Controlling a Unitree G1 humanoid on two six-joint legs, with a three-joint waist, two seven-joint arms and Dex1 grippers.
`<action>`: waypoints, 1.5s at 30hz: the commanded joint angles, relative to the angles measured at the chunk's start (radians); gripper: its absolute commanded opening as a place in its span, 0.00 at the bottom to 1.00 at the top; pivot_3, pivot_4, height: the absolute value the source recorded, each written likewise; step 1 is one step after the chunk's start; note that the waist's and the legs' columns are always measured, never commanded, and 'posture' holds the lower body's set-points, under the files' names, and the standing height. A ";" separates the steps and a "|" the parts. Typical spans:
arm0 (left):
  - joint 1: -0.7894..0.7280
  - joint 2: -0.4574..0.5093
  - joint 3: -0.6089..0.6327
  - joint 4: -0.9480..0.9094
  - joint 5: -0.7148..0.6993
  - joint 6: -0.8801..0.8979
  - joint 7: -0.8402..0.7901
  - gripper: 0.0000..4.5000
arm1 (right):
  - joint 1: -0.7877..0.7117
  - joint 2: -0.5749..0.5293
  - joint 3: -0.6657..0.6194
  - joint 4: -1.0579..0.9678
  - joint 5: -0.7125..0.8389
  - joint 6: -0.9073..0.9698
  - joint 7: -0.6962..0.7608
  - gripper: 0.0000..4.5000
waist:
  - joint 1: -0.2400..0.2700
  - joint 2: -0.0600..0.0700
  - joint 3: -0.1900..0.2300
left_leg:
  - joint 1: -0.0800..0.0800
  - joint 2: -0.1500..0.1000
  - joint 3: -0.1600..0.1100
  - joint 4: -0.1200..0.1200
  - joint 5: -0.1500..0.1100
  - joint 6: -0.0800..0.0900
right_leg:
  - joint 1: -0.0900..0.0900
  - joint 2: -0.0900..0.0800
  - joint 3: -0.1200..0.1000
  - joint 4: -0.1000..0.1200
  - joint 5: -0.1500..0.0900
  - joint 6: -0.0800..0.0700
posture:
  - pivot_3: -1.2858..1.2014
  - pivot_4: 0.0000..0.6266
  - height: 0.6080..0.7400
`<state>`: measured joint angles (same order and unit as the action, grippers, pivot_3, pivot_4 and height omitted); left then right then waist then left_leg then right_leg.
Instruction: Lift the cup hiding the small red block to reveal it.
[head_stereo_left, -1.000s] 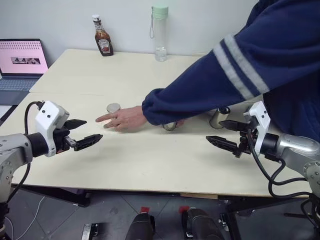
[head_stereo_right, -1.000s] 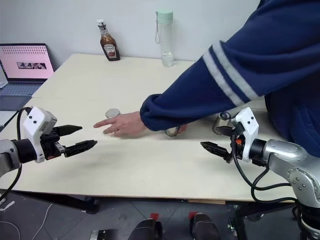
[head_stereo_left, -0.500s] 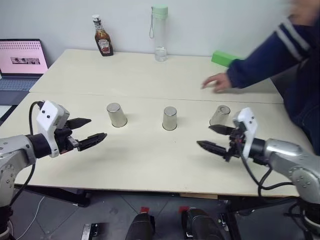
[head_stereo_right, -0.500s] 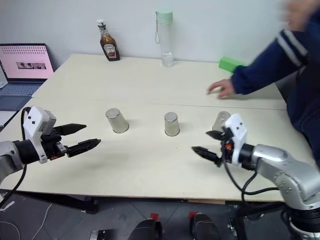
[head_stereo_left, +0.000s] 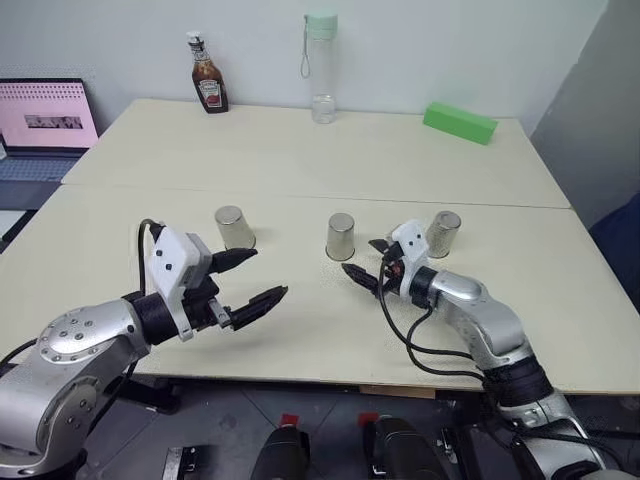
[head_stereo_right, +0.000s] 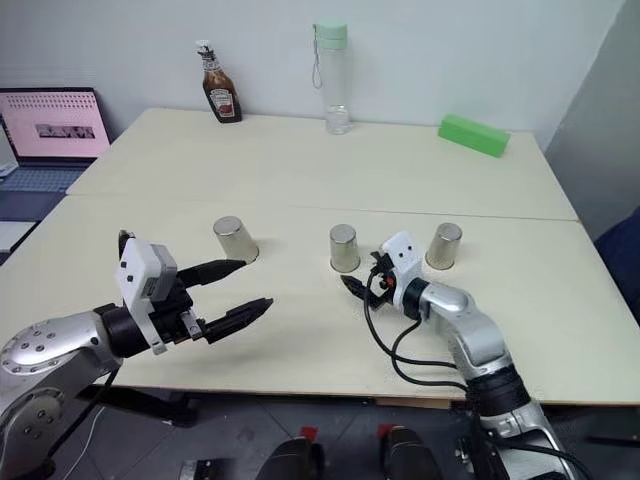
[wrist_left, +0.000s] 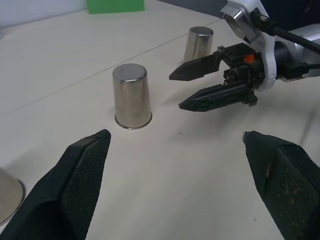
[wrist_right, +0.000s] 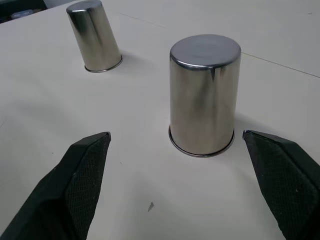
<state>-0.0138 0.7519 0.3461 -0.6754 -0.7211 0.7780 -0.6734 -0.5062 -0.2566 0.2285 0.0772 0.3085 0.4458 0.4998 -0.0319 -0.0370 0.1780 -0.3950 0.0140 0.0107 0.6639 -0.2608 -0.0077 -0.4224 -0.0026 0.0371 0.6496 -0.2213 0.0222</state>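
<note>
Three upturned steel cups (head_stereo_left: 340, 237), untouched

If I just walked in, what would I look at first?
Probably the three shiny steel cups standing upside down in a row across the pale table: the left cup, the middle cup and the right cup. Next, the right gripper, fingers open, pointing at the middle cup, and the left gripper, open, near the left cup.

Three steel cups upside down in row: left cup (head_stereo_left: 235, 227), middle cup (head_stereo_left: 341, 236), right cup (head_stereo_left: 443, 233).
</note>
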 joint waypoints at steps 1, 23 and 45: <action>-0.008 -0.002 -0.024 -0.031 -0.005 0.001 0.030 1.00 | -0.093 0.070 -0.007 0.155 -0.054 -0.110 -0.004 1.00 | -0.001 0.000 0.000 | 0.000 0.000 0.000 0.000 0.000 0.000 | 0.000 0.000 0.000 0.000 0.000 0.000 | 0.52 0.24 1.00; -0.056 0.004 -0.103 0.006 0.054 -0.031 0.041 1.00 | -0.275 0.204 -0.094 0.616 -0.185 -0.426 -0.022 0.61 | -0.002 0.001 0.000 | 0.001 0.000 0.000 -0.001 0.000 0.000 | 0.000 0.001 0.000 0.000 0.002 -0.003 | 0.52 0.24 1.00; -0.075 -0.009 -0.161 0.057 0.075 -0.045 0.022 1.00 | 0.019 0.102 -0.187 0.030 -0.120 -0.004 -0.128 0.60 | 0.000 0.001 0.001 | 0.000 0.000 0.000 -0.001 0.000 0.000 | 0.000 0.000 0.000 0.000 -0.001 -0.001 | 0.52 0.24 1.00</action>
<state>-0.0694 0.7407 0.1894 -0.6117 -0.6495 0.7537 -0.6446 -0.4786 -0.1677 0.0747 0.0873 0.1782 0.4888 0.3884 -0.0321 -0.0357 0.1788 -0.3946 0.0137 0.0108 0.6630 -0.2607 -0.0078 -0.4223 -0.0027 0.0375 0.6496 -0.2218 0.0211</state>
